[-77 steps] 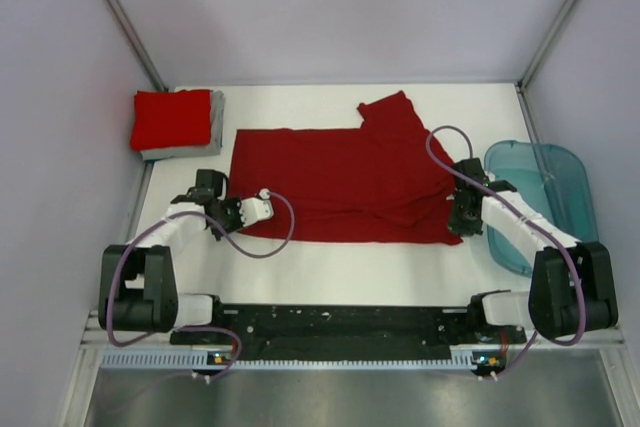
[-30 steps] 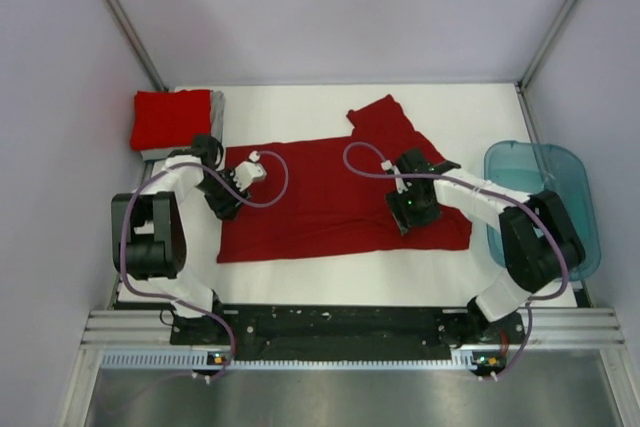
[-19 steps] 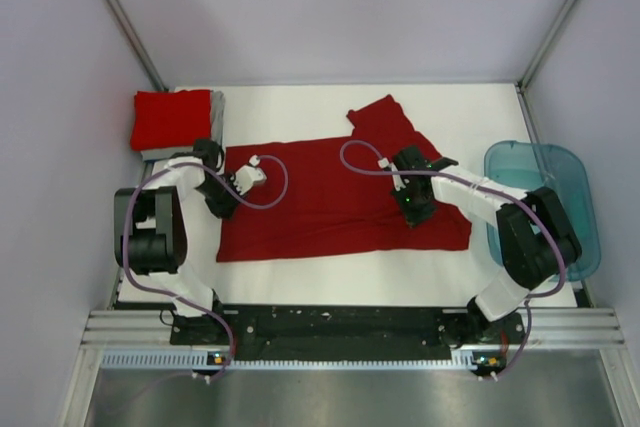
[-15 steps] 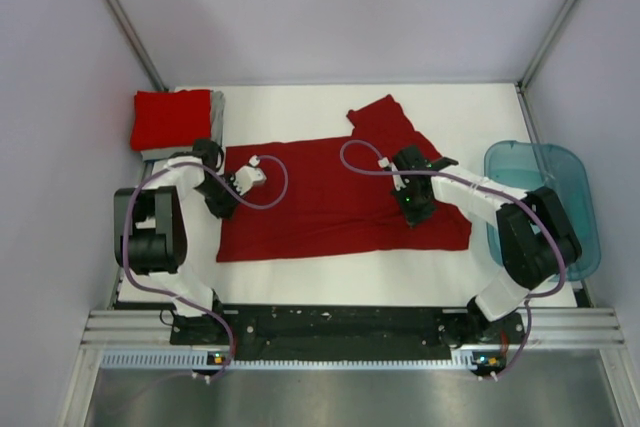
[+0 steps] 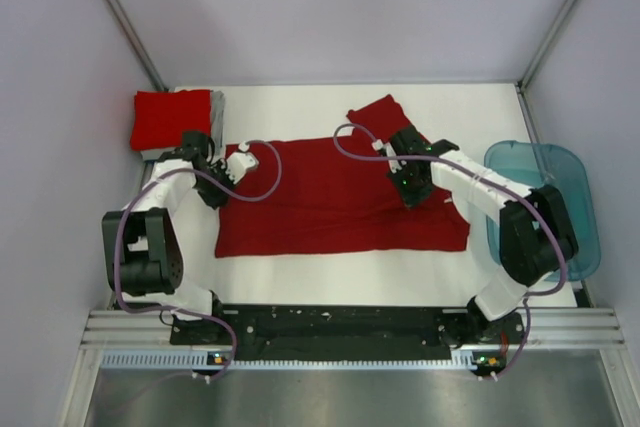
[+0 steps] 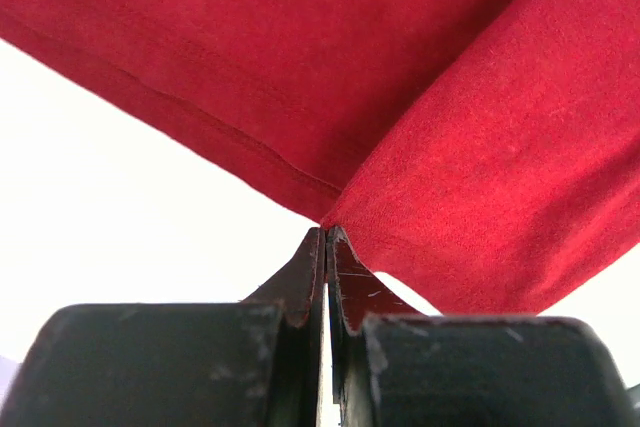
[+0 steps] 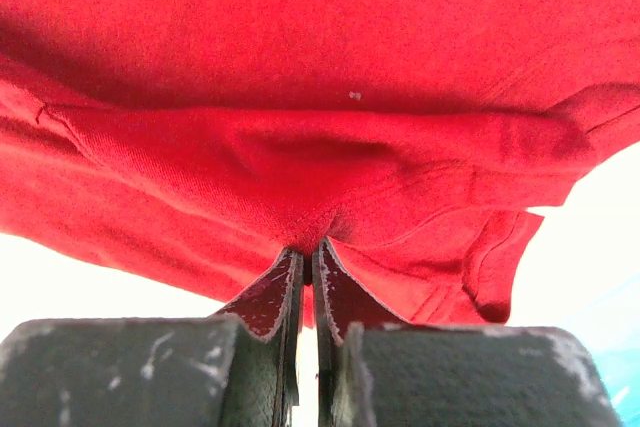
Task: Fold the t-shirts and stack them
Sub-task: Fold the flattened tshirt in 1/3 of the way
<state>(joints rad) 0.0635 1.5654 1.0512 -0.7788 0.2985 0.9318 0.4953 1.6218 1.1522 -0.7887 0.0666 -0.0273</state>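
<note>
My left gripper [image 6: 326, 235] clamping left edge of dark red cloth t-shirt [image 5: 330, 202], right gripper [image 7: 308, 250] pinching its right fold, white tabletop [image 5: 290, 112] beyond

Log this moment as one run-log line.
phase: folding | left jaws: shut on dark red t-shirt, left edge | right jaws: shut on same shirt, right part, cloth bunched | stack: bright red t-shirt on grey t-shirt, far-left corner

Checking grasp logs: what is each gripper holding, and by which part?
Both hold the dark red t-shirt: left gripper pinches its left edge, right gripper pinches bunched cloth toward its right end.
</note>
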